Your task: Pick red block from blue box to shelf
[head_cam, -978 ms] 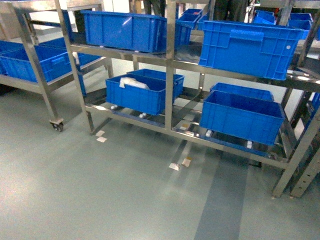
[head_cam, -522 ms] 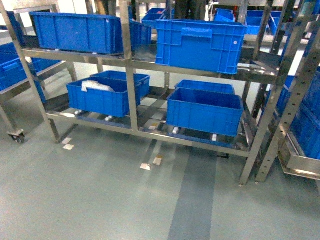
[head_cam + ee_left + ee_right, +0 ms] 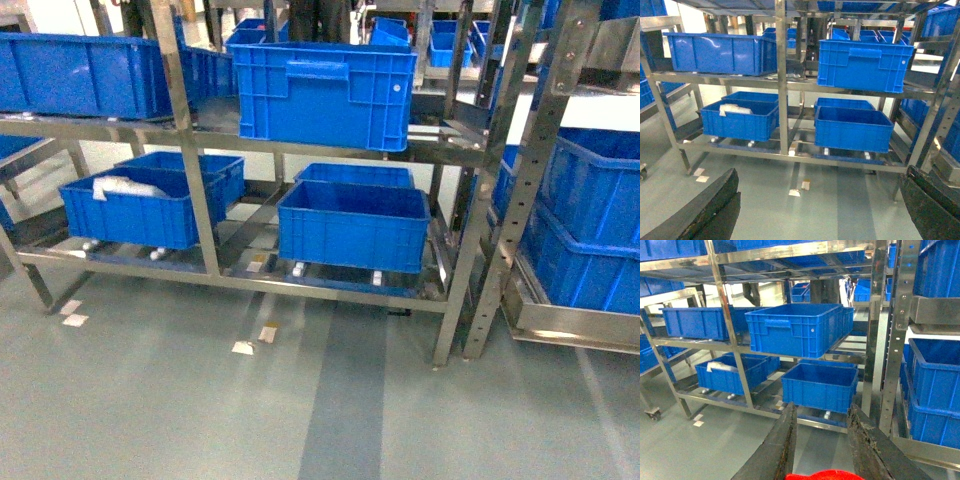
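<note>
The red block (image 3: pixel 825 475) shows as a glossy red edge at the bottom of the right wrist view, held between the two dark fingers of my right gripper (image 3: pixel 823 409), which is shut on it. My left gripper (image 3: pixel 822 172) stands wide open over bare floor, one finger (image 3: pixel 715 205) at each lower corner of its view. The shelf (image 3: pixel 190 150), a silver steel rack with perforated uprights, stands ahead of both grippers (image 3: pixel 781 75) (image 3: pixel 722 305). The blue box sits on the shelf's upper level. Neither gripper appears in the head view.
Dark blue ribbed crates (image 3: pixel 325 95) fill the shelf's two levels; the lower left one (image 3: pixel 130 205) holds something white. A second rack with crates (image 3: pixel 590 230) stands at the right. Tape scraps (image 3: pixel 255 340) lie on the grey floor.
The head view has swung to the right: the shelf and its crates have slid left in the picture, and the second rack at the right has come into view.
</note>
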### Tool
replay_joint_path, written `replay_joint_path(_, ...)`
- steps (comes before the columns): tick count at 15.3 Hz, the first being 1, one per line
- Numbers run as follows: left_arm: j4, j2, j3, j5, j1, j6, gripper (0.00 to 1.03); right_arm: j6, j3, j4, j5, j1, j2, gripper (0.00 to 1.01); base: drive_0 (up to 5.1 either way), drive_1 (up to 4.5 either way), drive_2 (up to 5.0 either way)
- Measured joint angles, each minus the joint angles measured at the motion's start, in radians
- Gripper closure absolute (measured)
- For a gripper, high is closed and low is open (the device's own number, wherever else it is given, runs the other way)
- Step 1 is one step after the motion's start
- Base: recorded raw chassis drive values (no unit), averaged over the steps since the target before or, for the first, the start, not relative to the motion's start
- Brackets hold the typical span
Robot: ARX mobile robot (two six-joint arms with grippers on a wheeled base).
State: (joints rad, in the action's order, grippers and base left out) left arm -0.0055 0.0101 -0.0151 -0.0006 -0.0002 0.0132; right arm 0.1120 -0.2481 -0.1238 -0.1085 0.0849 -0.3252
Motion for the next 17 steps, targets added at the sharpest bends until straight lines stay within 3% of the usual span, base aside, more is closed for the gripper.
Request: replay_joint_path(17,0.003,0.0,0.0,0.0,-0.001,0.0,0.05,0.0,0.0,-0.002,0.0,0.0,0.0,0.75,-0.1,4.1,-4.3)
